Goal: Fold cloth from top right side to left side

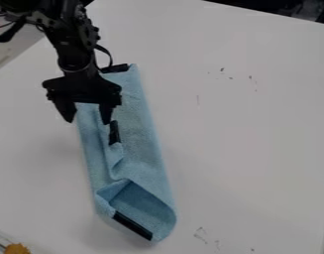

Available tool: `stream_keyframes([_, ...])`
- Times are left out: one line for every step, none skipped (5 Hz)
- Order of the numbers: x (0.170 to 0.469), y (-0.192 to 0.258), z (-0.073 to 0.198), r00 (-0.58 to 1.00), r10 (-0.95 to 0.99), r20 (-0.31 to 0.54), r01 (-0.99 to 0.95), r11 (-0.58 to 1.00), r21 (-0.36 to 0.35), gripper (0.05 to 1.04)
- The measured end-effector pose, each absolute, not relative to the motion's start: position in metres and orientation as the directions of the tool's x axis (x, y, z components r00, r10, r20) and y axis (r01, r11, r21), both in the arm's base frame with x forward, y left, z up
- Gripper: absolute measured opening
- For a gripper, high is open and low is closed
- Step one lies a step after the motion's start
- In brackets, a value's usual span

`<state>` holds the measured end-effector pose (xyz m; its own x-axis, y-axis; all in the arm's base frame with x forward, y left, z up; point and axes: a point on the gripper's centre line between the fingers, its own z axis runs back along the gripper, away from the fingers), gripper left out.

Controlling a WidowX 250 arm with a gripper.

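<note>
Over the blue cloth's (147, 154) left edge, the claw (88, 120) hangs spread wide.

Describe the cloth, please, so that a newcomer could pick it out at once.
On the white table, find the black gripper. Beneath it lies a long, folded blue cloth. Blue fabric with black strips sets it apart from the orange-yellow thing at lower left.
</note>
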<state>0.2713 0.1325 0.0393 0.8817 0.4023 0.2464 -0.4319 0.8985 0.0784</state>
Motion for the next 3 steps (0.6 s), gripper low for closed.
stream_keyframes([0.266,0.151,0.049,0.893,0.383,0.236,-0.420,0.898,0.131,1.001])
stream_keyframes([0.265,0.163,0.052,0.908,0.353,0.224,-0.391,0.908,0.152,1.000])
stream_keyframes([0.272,0.163,0.054,0.925,0.305,0.228,-0.345,0.924,0.164,1.000])
